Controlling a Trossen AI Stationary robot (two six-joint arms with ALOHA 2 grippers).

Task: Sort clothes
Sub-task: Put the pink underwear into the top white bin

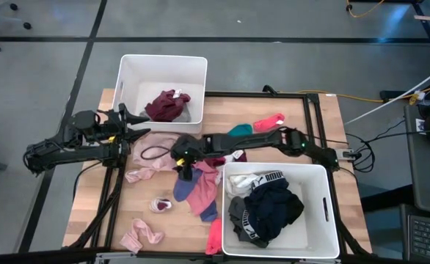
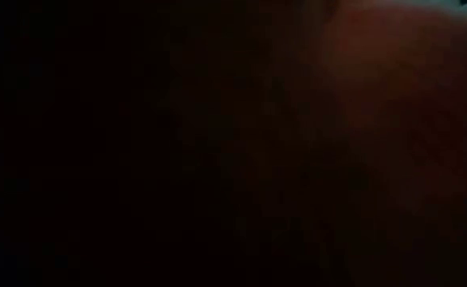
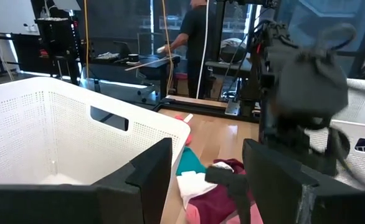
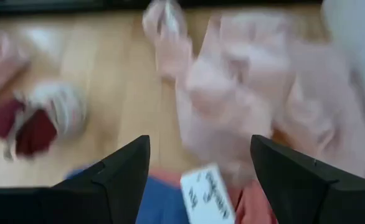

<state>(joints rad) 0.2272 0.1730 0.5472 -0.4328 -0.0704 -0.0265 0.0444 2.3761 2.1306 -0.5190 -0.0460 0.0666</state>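
The right gripper sits at the centre of the wooden worktop, over the heap of pink and blue clothes; its jaws stand wide, holding nothing; a white label lies between them. The left gripper hangs at nine o'clock, beside the white bin at eleven o'clock that holds a maroon garment; jaws wide, empty. Dark clothes fill the second bin at five o'clock; pink socks lie at seven o'clock.
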